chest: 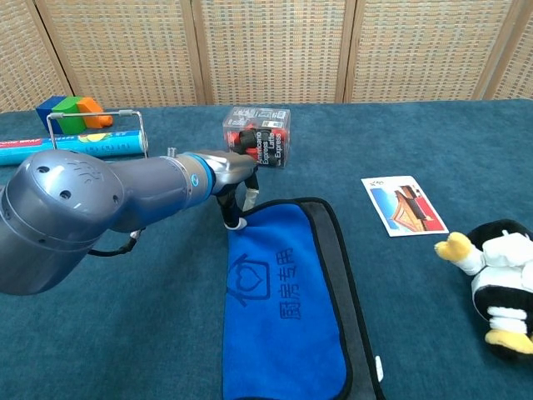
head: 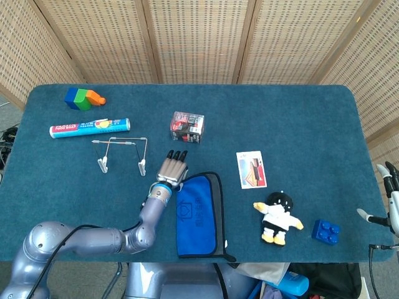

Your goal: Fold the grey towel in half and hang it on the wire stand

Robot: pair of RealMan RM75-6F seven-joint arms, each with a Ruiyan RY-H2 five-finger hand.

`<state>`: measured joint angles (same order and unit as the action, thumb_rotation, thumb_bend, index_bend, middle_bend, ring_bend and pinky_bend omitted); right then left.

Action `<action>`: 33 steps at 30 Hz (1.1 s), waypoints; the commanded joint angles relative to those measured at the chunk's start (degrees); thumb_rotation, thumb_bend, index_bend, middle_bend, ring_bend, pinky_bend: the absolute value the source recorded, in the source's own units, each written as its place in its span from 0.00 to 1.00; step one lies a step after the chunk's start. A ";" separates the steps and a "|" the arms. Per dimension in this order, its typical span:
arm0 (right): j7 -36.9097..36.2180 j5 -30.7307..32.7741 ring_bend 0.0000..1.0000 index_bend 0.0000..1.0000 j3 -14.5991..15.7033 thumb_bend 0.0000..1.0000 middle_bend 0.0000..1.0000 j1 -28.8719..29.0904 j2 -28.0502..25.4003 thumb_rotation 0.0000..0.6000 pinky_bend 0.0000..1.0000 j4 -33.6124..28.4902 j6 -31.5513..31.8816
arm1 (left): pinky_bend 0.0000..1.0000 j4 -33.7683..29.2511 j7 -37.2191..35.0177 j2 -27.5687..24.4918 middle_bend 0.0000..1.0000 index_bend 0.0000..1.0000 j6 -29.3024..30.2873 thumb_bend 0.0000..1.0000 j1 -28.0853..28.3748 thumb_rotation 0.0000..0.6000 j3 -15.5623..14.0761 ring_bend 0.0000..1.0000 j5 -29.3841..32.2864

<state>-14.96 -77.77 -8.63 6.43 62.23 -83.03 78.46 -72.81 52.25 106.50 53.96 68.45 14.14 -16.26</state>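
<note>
From the head view, one grey towel (head: 199, 215) lies folded on the teal tabletop (head: 299, 124) near the front edge, its blue face up and a grey strip showing along its right side. The left hand (head: 171, 169) rests at the towel's far left corner, fingers stretched out side by side toward the back; whether it pinches the cloth cannot be told from here. One wire stand (head: 120, 152) stands just left of that hand, apart from the towel. Around them: one clear box (head: 187, 126), one long tube (head: 90, 128), one cluster of coloured blocks (head: 83, 98), one card (head: 251, 169), one penguin toy (head: 278, 216) and one blue brick (head: 326, 232). The right hand (head: 390, 197) shows partly at the right edge, off the tabletop, with fingers apart and nothing in them.

From the chest view, the left hand (chest: 234, 179) has fingertips (chest: 236, 222) closing on the towel's (chest: 283, 300) lifted corner. The stand (chest: 55, 117), box (chest: 257, 136), card (chest: 404, 205) and penguin toy (chest: 500, 275) each appear once
</note>
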 commanded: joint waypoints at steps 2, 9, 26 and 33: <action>-0.18 -0.04 0.00 0.00 0.01 0.00 0.00 -0.05 -0.15 1.00 0.00 -0.07 0.04 | 0.00 -0.98 0.03 -0.48 0.00 0.79 0.96 0.61 -0.04 1.00 -0.06 0.00 -1.09; -0.58 -0.23 0.00 0.00 0.03 0.00 0.00 -0.14 -0.22 1.00 0.00 0.01 0.25 | 0.00 -4.05 -1.81 -2.61 0.00 0.83 3.15 0.62 -0.56 1.00 1.12 0.00 -4.86; -0.87 -0.26 0.00 0.00 0.05 0.00 0.00 -0.13 -0.26 1.00 0.00 -0.01 0.19 | 0.00 -11.11 -8.03 -12.11 0.00 0.84 5.23 0.60 -1.39 1.00 7.29 0.00 -12.04; -0.47 0.06 0.00 0.00 0.02 0.00 0.00 0.07 -0.14 1.00 0.00 0.06 -0.29 | 0.00 -9.98 -9.33 -17.04 0.00 0.84 3.61 0.60 -0.89 1.00 10.39 0.00 -9.95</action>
<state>-15.44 -77.72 -8.60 6.48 62.08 -82.98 78.19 -83.41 43.58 90.51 58.30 67.38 23.68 -26.77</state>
